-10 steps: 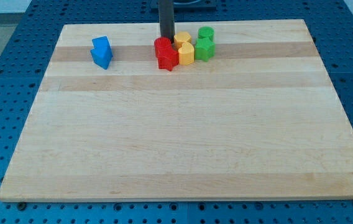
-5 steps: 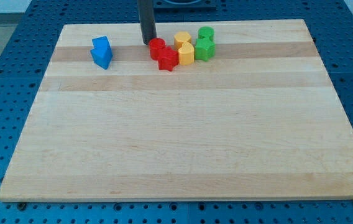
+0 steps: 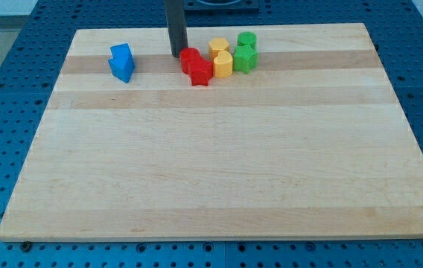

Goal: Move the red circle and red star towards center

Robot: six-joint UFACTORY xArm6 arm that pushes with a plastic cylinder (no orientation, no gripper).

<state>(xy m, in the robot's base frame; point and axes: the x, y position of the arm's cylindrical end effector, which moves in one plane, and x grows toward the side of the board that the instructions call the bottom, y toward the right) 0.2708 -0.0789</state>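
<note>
My tip (image 3: 176,54) has shifted from behind the red circle (image 3: 190,56) to its left; red star (image 3: 201,72) unmoved. No pincer fitted.

The board (image 3: 219,164) lies on a perforated table (image 3: 3,89) that surrounds it on all sides. All blocks sit near the view's top edge of the board. The tip (image 3: 176,54) stands just to the view's left of the red circle (image 3: 190,57), close against it. The red star (image 3: 201,73) touches the circle on its lower right. Two yellow blocks (image 3: 220,58) follow to the right, one behind the other. Two green blocks (image 3: 246,52) lie furthest right, likewise stacked front to back. The blue blocks (image 3: 122,62) sit well apart at the view's left.
</note>
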